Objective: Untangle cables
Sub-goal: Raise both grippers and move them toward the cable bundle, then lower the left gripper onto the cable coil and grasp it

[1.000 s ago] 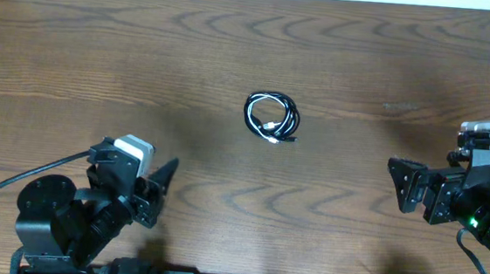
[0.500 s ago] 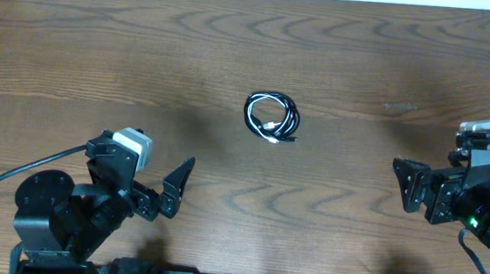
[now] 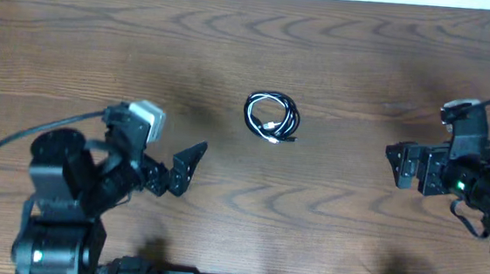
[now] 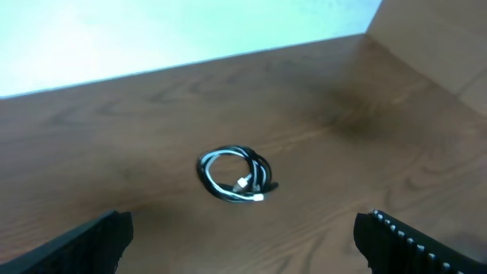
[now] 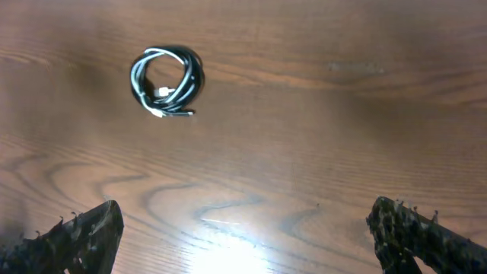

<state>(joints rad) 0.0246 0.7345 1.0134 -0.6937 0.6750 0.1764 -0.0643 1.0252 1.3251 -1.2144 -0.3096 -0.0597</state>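
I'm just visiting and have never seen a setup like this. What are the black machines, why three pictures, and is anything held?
These are two robot arms at a wooden table. One picture looks down from above; the other two come from a camera on each wrist, so the dark shapes in their bottom corners are that arm's own fingers. From above, the left fingers and the right fingers both stand open and hold nothing. In the middle lie the cables: a thin black cord and a white one, coiled together in a small ring. Neither arm touches them.
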